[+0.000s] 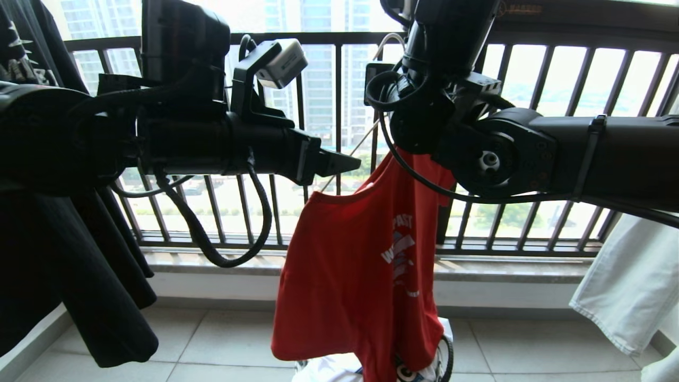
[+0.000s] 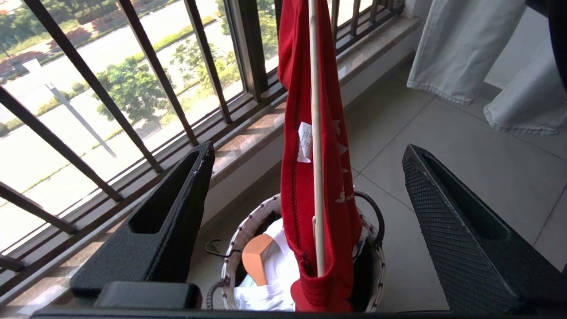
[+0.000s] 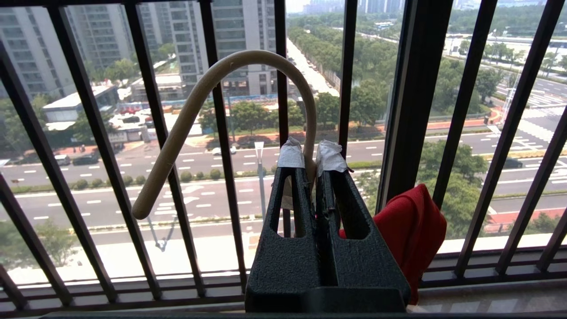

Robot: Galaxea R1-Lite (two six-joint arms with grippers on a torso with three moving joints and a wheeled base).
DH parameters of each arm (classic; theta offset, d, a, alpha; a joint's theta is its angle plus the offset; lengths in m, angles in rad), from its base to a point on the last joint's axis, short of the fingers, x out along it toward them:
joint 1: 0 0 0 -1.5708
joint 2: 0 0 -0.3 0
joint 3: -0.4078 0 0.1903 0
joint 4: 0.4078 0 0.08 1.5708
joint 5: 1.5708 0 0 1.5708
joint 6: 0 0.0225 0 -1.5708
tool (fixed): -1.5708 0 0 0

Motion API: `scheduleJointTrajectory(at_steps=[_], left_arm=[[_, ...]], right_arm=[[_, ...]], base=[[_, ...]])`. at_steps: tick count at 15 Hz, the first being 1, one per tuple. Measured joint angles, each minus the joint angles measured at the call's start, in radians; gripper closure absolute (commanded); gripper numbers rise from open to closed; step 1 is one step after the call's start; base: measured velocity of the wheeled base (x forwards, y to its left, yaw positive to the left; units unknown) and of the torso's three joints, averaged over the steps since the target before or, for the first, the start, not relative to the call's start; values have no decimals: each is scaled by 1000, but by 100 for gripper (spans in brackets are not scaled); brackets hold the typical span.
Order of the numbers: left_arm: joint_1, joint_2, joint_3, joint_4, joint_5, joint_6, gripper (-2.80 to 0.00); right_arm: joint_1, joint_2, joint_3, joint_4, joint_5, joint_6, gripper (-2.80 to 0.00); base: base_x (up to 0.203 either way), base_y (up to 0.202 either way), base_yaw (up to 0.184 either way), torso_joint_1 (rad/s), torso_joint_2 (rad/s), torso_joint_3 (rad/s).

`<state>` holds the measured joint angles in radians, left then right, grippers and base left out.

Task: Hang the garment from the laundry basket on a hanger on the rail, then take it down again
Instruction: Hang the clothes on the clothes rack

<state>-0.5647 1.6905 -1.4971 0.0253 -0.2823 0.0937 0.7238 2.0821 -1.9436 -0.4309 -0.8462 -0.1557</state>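
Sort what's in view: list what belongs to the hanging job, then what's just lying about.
Job:
red T-shirt
pale hanger, pinched at its neck by the right tool
left tool, open
laundry basket

Lying about:
black T-shirt
pale garment
wooden hanger in the basket
window railing

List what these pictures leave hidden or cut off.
- Rail: in no view.
- Laundry basket: head view, mostly behind the red T-shirt and cut by the bottom edge.
- Hanger: head view, its neck is behind the right arm.
- Right hand: head view, hidden by its arm.
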Motion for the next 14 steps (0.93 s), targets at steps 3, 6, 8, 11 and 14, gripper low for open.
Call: scheduleJointTrajectory(at_steps=[3, 6, 8, 11, 14], left_arm=[[0, 53, -58, -1, -1, -1, -280], [-5, 98, -113, -2, -3, -9, -280], [-10, 124, -138, -2, -3, -12, -280], [-25, 159, -164, -4, -3, -15, -280], [-29, 184, -178, -62, -3, -46, 0]], right_arm=[[8, -7, 0, -1, 12, 1, 0], [19, -11, 2, -4, 17, 2, 0], [22, -15, 2, -5, 17, 9, 0], [24, -21, 2, -4, 23, 16, 0], [24, -29, 3, -3, 23, 16, 0]], base=[[0, 0, 0, 0, 0, 0], [0, 0, 0, 0, 0, 0], [0, 0, 0, 0, 0, 0], [0, 0, 0, 0, 0, 0], [0, 0, 0, 0, 0, 0]])
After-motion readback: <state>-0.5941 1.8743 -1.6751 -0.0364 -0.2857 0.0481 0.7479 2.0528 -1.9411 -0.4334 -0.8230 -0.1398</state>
